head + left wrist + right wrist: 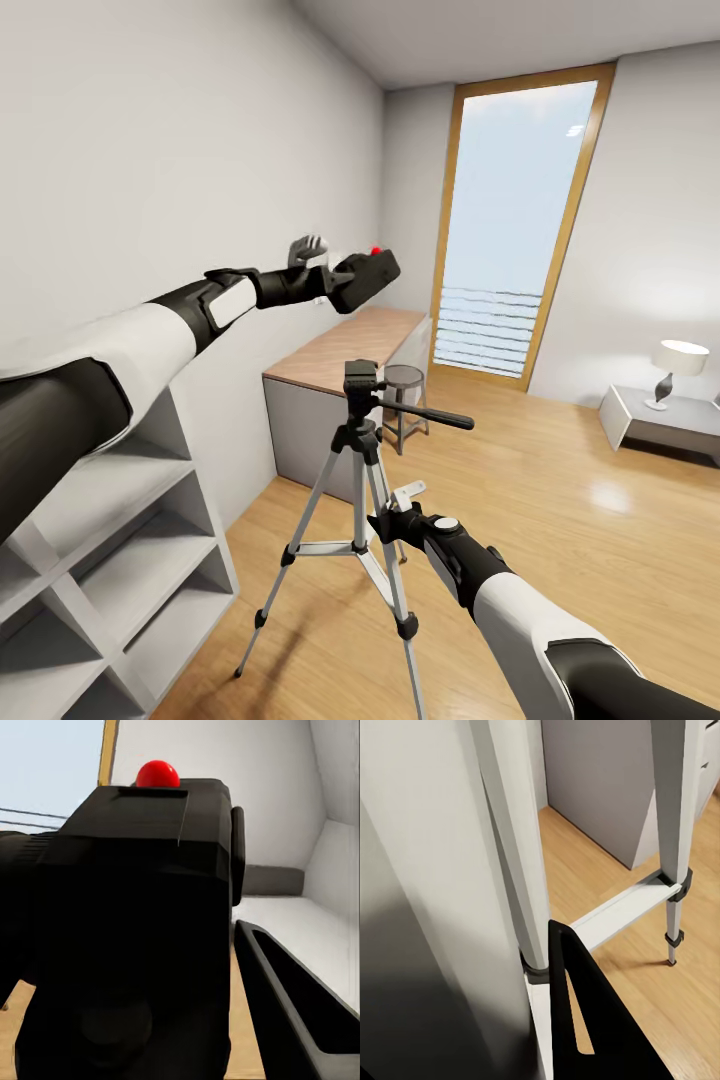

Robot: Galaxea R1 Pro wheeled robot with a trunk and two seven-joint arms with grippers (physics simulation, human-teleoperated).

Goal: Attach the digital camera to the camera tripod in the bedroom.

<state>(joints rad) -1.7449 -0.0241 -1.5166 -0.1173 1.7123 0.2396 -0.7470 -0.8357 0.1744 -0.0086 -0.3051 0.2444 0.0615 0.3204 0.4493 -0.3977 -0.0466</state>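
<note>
**Inspector:** Head view?

**Me:** My left gripper (pixel 335 280) grasps the camera (pixel 366 278) high above the tripod (pixel 362 480). My right gripper (pixel 385 525) is at a tripod leg; grip unclear. A desk (pixel 345 355) and stool (pixel 404 380) stand behind.

**Inspector:** Left wrist?

**Me:** The camera (pixel 135 922) blocks most of it.

**Inspector:** Right wrist?

**Me:** Tripod leg (pixel 514 847) against my finger (pixel 585 1020).

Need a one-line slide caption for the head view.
Left gripper holds the camera high above the tripod; right gripper at a leg.
</note>
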